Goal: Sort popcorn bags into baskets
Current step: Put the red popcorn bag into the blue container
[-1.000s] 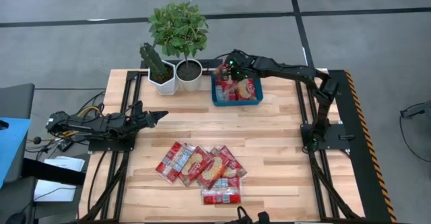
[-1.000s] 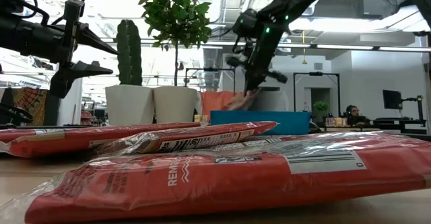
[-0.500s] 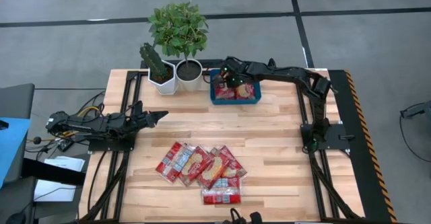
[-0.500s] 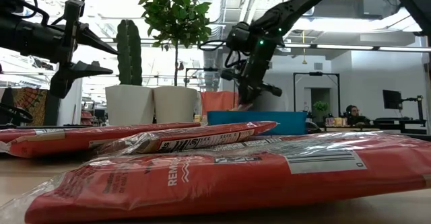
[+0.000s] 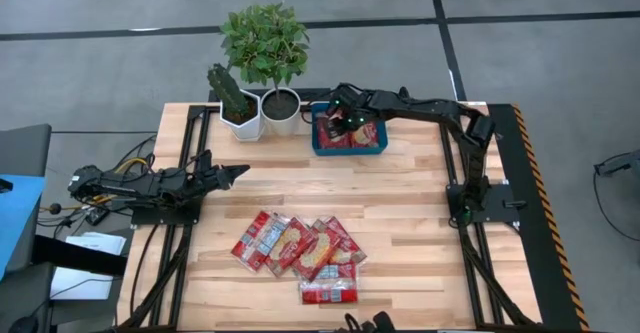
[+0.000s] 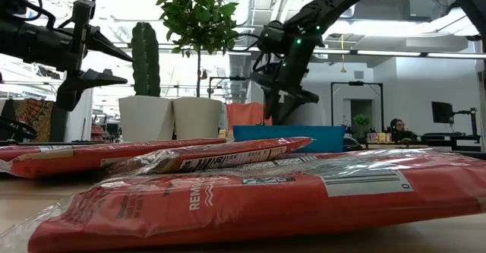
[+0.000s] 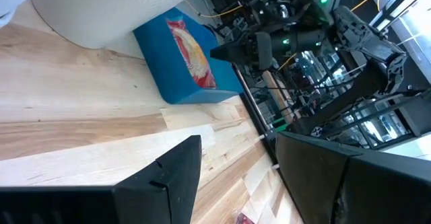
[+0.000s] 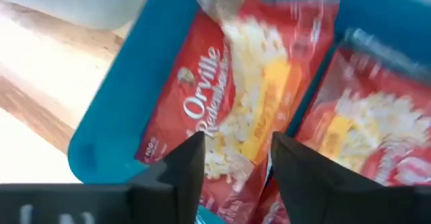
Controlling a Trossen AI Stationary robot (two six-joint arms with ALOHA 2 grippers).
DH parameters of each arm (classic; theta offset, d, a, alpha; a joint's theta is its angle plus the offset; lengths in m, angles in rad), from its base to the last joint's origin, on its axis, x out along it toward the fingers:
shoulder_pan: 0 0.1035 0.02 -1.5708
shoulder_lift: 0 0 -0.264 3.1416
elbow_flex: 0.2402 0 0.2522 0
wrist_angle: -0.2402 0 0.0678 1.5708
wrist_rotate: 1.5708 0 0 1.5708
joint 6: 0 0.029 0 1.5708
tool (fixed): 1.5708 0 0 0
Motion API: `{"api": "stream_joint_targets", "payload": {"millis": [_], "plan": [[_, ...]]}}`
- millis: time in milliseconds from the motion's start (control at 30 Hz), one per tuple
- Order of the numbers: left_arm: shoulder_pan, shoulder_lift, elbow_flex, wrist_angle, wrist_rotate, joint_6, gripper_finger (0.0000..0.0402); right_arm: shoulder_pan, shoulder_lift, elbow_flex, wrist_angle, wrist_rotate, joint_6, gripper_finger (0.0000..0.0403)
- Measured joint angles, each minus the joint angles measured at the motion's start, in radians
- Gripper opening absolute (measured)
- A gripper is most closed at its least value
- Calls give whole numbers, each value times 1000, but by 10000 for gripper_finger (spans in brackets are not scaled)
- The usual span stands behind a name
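Overhead, the right hand (image 5: 342, 123) hangs released above glossy red popcorn bags (image 8: 236, 109) in the blue tray (image 5: 350, 149).

Tray (image 5: 350, 150) sitting at table's (image 5: 420, 223) back edge, near middle. Popcorn bags (image 8: 236, 109) lying inside tray, side by side. Two plant pots (image 5: 262, 115) standing just left of tray, along same back edge. Right gripper (image 5: 343, 121) hanging over tray's left half, fingers apart. Pile of popcorn bags (image 5: 300, 253) lying near front edge, overlapping. Left gripper (image 5: 225, 173) hovering at left edge, fingers apart.
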Motion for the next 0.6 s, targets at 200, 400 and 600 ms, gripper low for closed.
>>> {"api": "stream_joint_targets", "payload": {"millis": [200,400,600], "plan": [[0,0,0,0,3,-1,183,-1,-63,-1,-94,-14,-149,215],[0,0,0,0,55,-5,183,114,-151,-1,-269,-225,-350,208],[0,0,0,0,55,-6,183,331,-210,-1,-405,-275,-471,201]]}}
